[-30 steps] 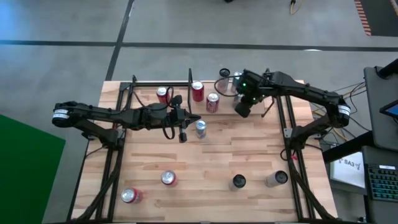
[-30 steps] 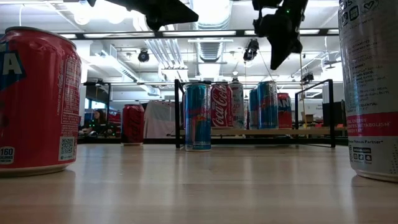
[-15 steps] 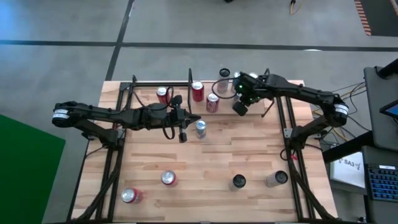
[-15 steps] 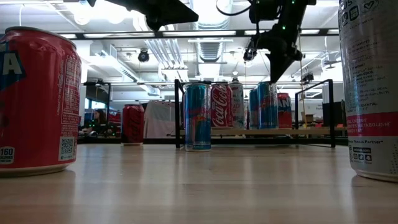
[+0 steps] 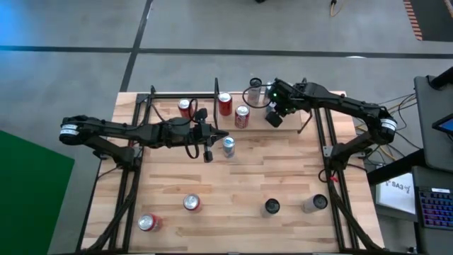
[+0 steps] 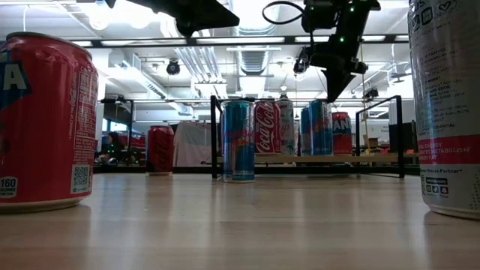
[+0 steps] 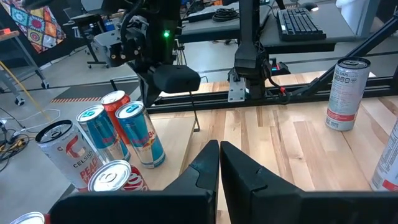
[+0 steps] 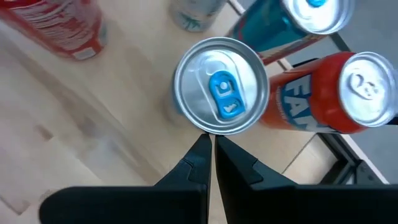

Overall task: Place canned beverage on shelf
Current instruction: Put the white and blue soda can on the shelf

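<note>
- Two claws in play, neither carrying anything: right claw [image 5: 274,115] hangs above the shelf [image 5: 260,112] at the far side of the surface [image 5: 248,177]; its fingers [image 8: 200,158] are pressed together, empty.
- Straight under it, in its own wrist view, sits a blue-tab can [image 8: 221,87], upright among the other cans on the shelf, with an orange can [image 8: 336,93] just beside it. Fingertips sit right at the lid's edge.
- Left claw [image 5: 208,152] waits over mid-surface, fingers [image 7: 205,165] together, empty, just beside a blue can [image 5: 228,146] standing off the shelf.
- Step, my read: that can looks placed, so the right arm is between placements. Next move needs it to lift clear of the can tops, then go for a loose can; the one nearest it is the blue can beside the left claw.
- Risk: cans on the shelf are tightly packed; a low exit could clip a rim.
- View differences: the low view shows the right claw [image 6: 334,86] down at the can tops, and cans standing on the raised board [image 6: 330,158].
- The high view alone shows the whole spread, including red cans [image 5: 192,203] and [image 5: 148,223] near the front.
- The left wrist view gives a side look at the right arm over the cluster [image 7: 140,134].
</note>
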You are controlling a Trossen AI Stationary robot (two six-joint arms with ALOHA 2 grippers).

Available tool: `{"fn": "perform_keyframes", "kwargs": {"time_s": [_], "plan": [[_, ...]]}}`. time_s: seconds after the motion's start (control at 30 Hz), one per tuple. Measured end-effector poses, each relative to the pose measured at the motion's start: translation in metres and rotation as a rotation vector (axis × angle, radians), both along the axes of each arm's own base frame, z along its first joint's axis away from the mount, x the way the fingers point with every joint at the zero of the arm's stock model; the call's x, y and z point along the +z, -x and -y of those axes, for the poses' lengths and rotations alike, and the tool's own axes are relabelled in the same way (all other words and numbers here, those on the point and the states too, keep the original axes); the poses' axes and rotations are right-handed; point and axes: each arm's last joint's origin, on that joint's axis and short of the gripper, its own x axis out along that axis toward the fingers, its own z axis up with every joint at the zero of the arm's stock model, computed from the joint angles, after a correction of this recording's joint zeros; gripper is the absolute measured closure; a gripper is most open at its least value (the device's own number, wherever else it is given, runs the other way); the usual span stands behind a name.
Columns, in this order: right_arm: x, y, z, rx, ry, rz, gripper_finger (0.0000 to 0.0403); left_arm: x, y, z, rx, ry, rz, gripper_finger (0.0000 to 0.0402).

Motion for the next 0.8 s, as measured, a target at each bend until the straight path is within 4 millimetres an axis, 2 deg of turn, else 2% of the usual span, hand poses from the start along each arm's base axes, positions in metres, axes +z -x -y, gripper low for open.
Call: {"fn": "perform_keyframes", "kwargs": {"time_s": [0.4,0.57,0.8], "plan": [[0.0033,0.0021,-0.0005,0.003,-0.007,-0.009,0.0390,0.0000,0.0000,0.0000,0.000,0.000,0.000,0.0402],[0.0035,0.0011,-0.0034,0.037,-0.099,0.036,0.0390,0.0000,0.0000,0.0000,0.000,0.000,0.000,0.0402],[-0.0011,-0.0005,-0.0005,0.023,-0.049,-0.001,0.0390,-0.0007,0.0002,0.0000,0.000,0.001,-0.007,0.0402]]}}
